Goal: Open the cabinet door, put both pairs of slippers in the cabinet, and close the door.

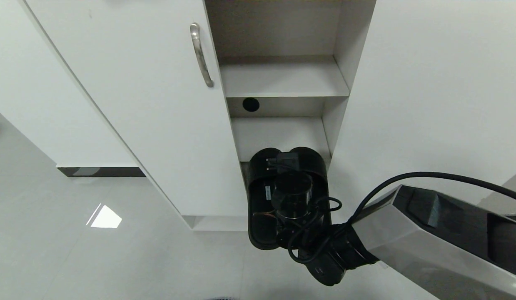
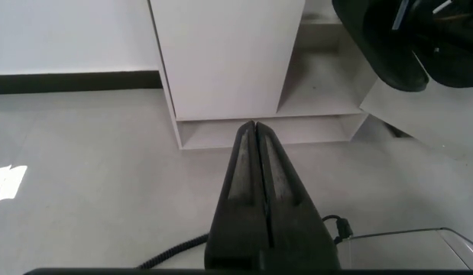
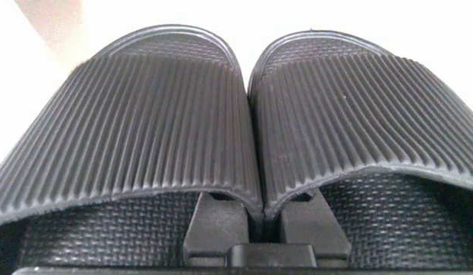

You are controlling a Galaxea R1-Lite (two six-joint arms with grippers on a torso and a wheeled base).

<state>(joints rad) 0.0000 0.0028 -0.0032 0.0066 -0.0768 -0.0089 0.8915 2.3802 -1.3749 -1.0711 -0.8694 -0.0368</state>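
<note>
A pair of black ribbed slippers (image 3: 167, 130) hangs side by side in my right gripper (image 3: 255, 229), which is shut on the inner edges of both straps. In the head view the black slippers (image 1: 258, 208) hover in front of the open cabinet, toes at the front edge of its lower shelf (image 1: 278, 133). The white cabinet door (image 1: 149, 104) with its metal handle (image 1: 200, 54) stands swung open to the left. My left gripper (image 2: 255, 126) is shut on nothing, low over the floor, pointing at the cabinet's base; the slippers (image 2: 396, 46) show beyond it.
The cabinet has an upper shelf (image 1: 282, 79) and a round black hole (image 1: 250, 104) in its back wall. A low bottom compartment (image 2: 312, 92) sits just above the pale floor (image 1: 74, 250). White cabinet panels (image 1: 428, 83) flank the opening on the right.
</note>
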